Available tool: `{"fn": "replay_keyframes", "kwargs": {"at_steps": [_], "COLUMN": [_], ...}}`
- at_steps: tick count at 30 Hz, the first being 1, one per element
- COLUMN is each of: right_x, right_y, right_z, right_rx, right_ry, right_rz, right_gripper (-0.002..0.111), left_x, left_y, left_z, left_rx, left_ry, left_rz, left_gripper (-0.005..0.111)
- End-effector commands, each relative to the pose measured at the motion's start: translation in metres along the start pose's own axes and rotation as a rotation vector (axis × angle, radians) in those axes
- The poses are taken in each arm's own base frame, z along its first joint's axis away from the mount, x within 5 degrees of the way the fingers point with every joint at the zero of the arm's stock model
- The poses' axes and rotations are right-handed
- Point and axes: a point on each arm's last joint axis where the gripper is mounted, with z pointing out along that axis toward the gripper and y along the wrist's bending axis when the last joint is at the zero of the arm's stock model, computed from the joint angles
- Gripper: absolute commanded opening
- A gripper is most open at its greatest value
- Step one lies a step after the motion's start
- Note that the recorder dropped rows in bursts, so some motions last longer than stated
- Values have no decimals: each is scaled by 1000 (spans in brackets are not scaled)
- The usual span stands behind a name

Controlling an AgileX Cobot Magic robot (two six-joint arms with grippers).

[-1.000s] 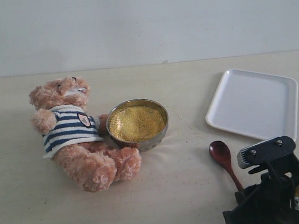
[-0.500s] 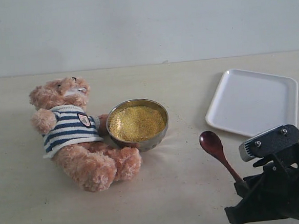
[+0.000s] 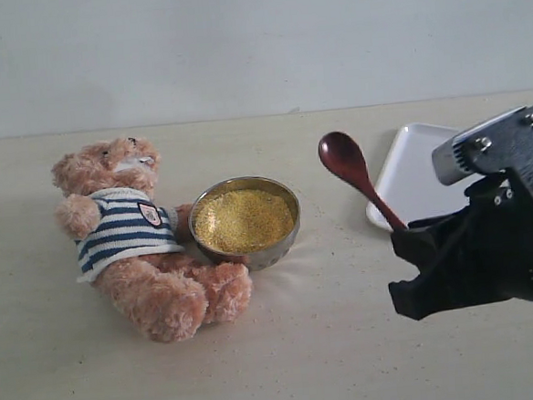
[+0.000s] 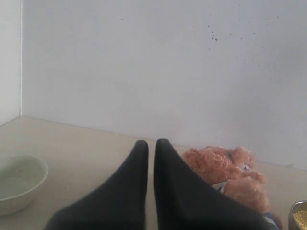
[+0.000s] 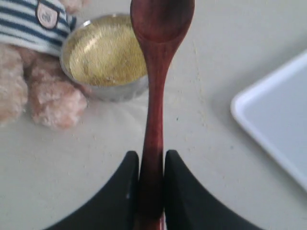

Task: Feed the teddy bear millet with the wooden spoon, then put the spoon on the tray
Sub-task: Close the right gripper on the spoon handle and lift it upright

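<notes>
Right gripper [image 5: 151,160] is clamped on the wooden spoon [image 3: 360,182] by its handle, head in the air at 2 o'clock from the millet [image 3: 243,218]. Teddy bear [image 3: 127,233] sits at 9, tray [image 3: 416,180] at 3. Shield badge [image 3: 149,214] too small to read. Left gripper [image 4: 151,146] is nearly closed, empty.

Prob. lab: plain beige table [image 3: 288,372], white wall [image 3: 256,45].

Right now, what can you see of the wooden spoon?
The wooden spoon is small, glossy, dark reddish-brown, with an oval bowl and slim straight handle. It is held off the table, tilted, bowl end highest, no grains visible in it. Only the right gripper touches it, shut on the handle's lower end.
</notes>
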Motion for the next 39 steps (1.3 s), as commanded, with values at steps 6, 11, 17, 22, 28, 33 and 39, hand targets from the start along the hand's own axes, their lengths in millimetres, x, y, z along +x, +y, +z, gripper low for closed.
{"fn": "replay_keyframes", "kwargs": {"at_steps": [6, 11, 17, 22, 28, 33, 39], "right_x": [10, 9, 7, 7, 7, 7, 7], "right_y": [-4, -3, -3, -3, -3, -3, -3], "right_z": [-34, -46, -50, -50, -50, -50, -50], "right_rx": [3, -10, -13, -13, -15, -15, -15], "right_ry": [-180, -199, -225, -224, -224, -224, -223], "right_rz": [9, 23, 37, 43, 63, 65, 61], "right_gripper": [0, 0, 0, 0, 0, 0, 0], "left_x": [-3, -3, -3, -3, -3, -5, 0], "left_y": [0, 0, 0, 0, 0, 0, -1], "left_z": [0, 0, 0, 0, 0, 0, 0], "left_rx": [0, 0, 0, 0, 0, 0, 3], "left_ry": [-23, -23, -23, -23, -23, -44, 14], "left_rz": [-7, -7, -7, -7, -7, -42, -466], "left_gripper": [5, 5, 5, 5, 5, 5, 5]}}
